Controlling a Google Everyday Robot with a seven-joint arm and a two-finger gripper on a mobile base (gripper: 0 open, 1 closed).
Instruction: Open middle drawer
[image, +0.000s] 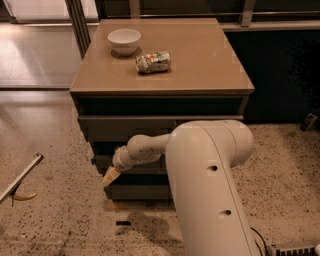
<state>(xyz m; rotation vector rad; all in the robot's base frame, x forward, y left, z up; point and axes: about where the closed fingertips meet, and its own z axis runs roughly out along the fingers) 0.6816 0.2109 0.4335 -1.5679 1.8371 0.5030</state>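
Observation:
The cabinet (160, 92) has three stacked drawer fronts below its tan top. The middle drawer (101, 161) is a dark grey-brown flat front, mostly hidden behind my arm; only its left end shows. It stands slightly out from the cabinet body. My gripper (111, 175), with a tan tip, is at the lower left end of the middle drawer's front, pointing down and left. My white arm (205, 170) fills the foreground and covers the right part of the drawers.
A white bowl (124, 39) and a crushed green-white can (153, 61) lie on the cabinet top. The wider top drawer front (125, 127) sits above, the bottom drawer (135, 192) below. A metal rod (20, 177) lies on the speckled floor at left.

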